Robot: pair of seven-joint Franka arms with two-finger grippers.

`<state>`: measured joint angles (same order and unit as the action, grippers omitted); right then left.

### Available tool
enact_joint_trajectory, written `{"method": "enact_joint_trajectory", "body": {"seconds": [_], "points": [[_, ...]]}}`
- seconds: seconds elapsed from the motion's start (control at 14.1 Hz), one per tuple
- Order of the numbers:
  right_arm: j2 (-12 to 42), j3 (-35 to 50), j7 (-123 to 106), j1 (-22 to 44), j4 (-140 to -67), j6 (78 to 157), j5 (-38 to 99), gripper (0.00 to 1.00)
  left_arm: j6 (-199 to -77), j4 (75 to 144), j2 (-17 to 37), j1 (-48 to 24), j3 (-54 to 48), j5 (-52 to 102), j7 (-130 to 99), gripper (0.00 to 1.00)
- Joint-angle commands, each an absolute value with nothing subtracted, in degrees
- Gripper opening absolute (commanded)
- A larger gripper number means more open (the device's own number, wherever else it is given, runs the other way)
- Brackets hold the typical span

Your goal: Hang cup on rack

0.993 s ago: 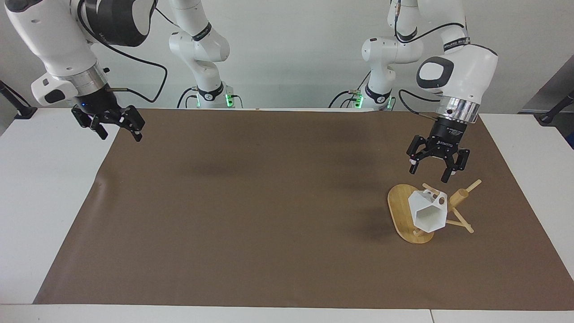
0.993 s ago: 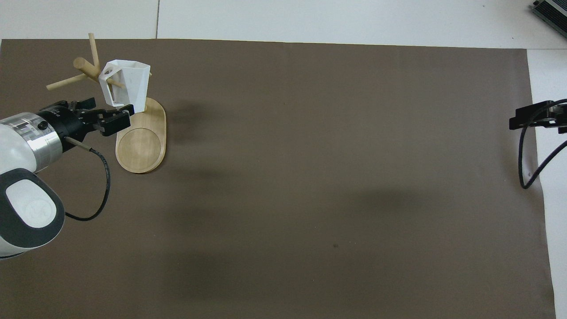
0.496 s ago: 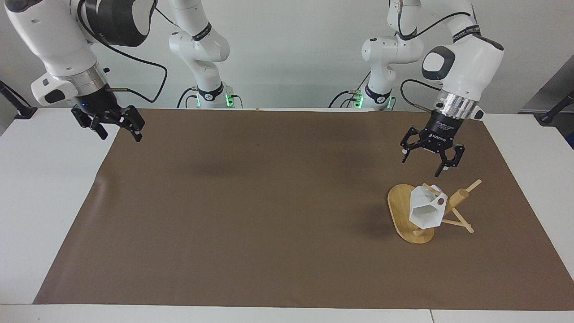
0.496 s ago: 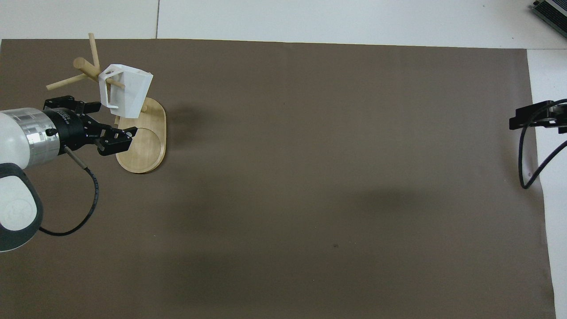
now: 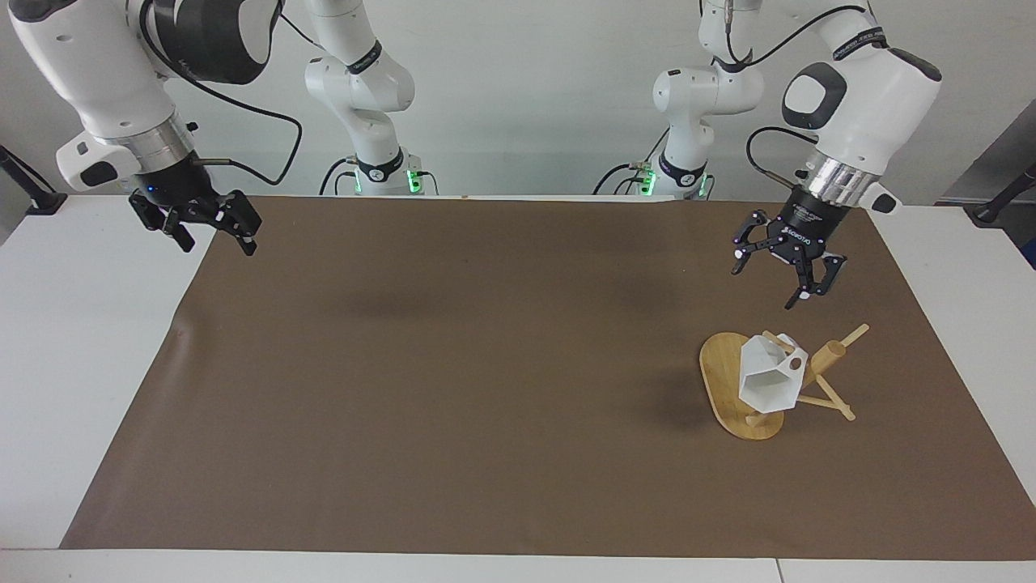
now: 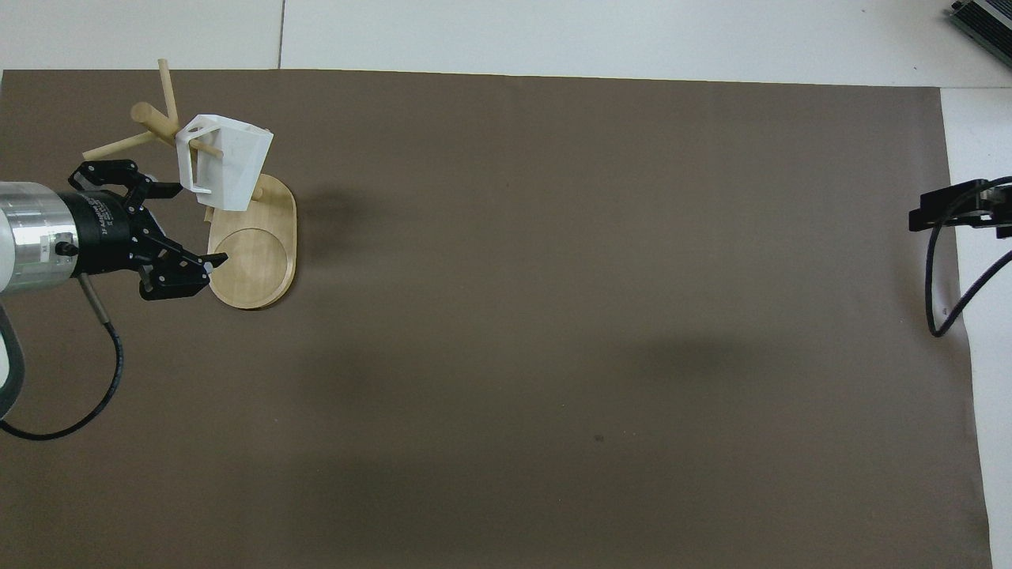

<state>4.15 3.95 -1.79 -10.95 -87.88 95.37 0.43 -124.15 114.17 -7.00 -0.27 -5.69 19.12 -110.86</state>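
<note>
The white faceted cup hangs by its squared handle on a peg of the bamboo rack, tilted, with its hexagonal mouth turned away from the robots. In the overhead view the cup hangs over the rack's oval base. My left gripper is open and empty, raised in the air clear of the cup, over the mat at the edge of the rack's base. My right gripper is open and empty and waits at the right arm's end of the table.
A brown mat covers most of the white table. The rack's round post and thin pegs stick out around the cup. Black cables trail from both wrists.
My left gripper has risen and drawn back from the cup toward the robots, open throughout. The cup swung a little on its peg and now hangs still. The right arm has not moved.
</note>
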Motion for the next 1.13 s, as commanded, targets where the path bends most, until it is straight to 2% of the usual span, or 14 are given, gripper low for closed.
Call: {"method": "enact_joint_trajectory", "body": {"seconds": [0.0,1.06], "points": [[3.25,4.31,-0.88,-11.25,-88.95,95.54,0.70,1.00,-119.01,111.63,-7.38,0.44,-5.89,17.40,-102.51,1.00],[3.25,4.31,-0.88,-11.25,-88.95,95.62,0.62,1.00,-104.95,105.39,-6.68,2.72,-5.89,11.43,-51.72,1.00]]}}
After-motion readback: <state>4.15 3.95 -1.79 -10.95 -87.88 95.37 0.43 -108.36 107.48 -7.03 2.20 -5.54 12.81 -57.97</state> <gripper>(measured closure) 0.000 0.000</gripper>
